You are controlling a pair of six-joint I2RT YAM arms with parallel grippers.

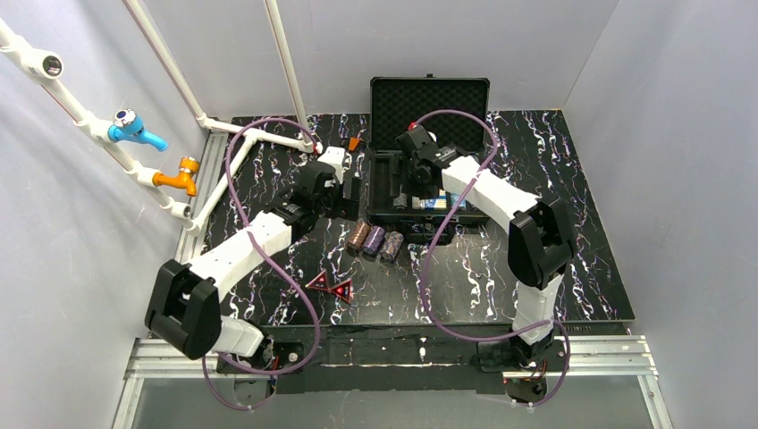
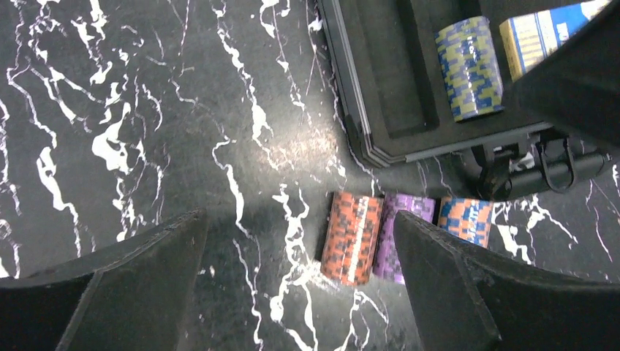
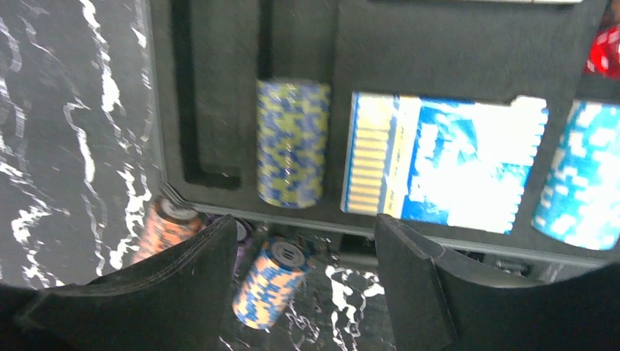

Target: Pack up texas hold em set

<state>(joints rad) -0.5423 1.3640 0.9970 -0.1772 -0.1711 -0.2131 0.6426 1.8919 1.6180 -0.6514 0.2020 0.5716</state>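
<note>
The black case is sitting open at the back middle of the table, with its foam lid standing upright. Inside, a blue-and-yellow chip stack is lying in a slot right beside the blue card deck, and a light-blue stack is lying on the deck's other side. Three loose stacks are lying on their sides, touching each other, just outside the case's front edge. Two red triangles are sitting nearer the arm bases, well apart from the case. The left gripper is hanging spread wide and empty over bare table just beside those loose stacks. The right gripper is hovering above the case's front rim, also spread wide and pinching nothing.
</note>
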